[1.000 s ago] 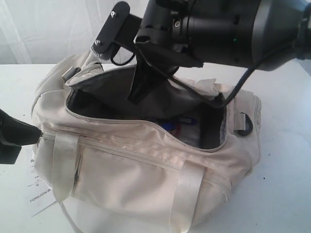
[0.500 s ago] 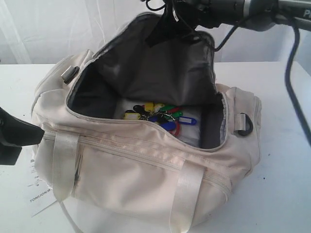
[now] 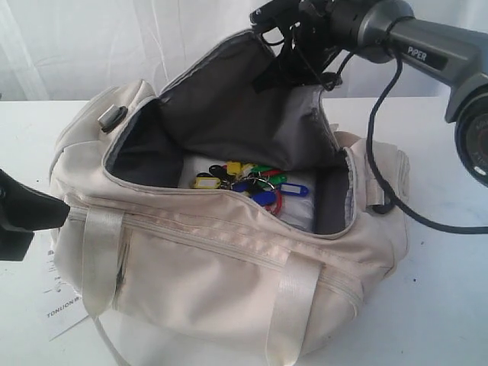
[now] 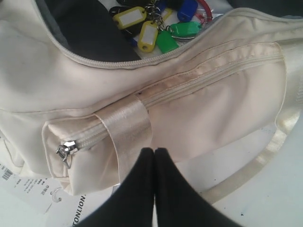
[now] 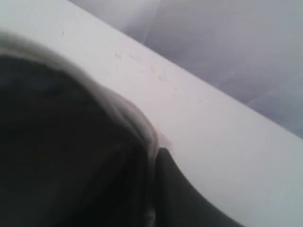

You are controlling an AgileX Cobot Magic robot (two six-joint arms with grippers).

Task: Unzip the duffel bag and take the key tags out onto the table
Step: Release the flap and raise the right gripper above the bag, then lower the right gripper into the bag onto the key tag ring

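Note:
The cream duffel bag [image 3: 213,259] lies on the white table [image 3: 450,305] with its top unzipped. Its dark grey-lined flap [image 3: 236,107] is held upright by my right gripper [image 3: 284,49], which is shut on the flap's upper edge; the right wrist view shows the fabric pinched at the right gripper [image 5: 154,189]. The key tags [image 3: 248,183] lie inside on the bag's floor, coloured yellow, green, blue, red and black. My left gripper [image 3: 55,210] is shut and empty beside the bag's left end. In the left wrist view, the left gripper [image 4: 154,151] points at a webbing handle [image 4: 128,127], below the key tags [image 4: 156,28].
A white paper label [image 3: 65,309] with black print lies on the table under the bag's left end. A metal zipper pull [image 4: 64,152] hangs at the side pocket's end. The right arm's black cable [image 3: 381,152] loops down past the bag's right end.
The right arm has come down and swung back to the right with the flap. The bag's mouth now stands wide open and the key tags show fully. The left gripper stayed put.

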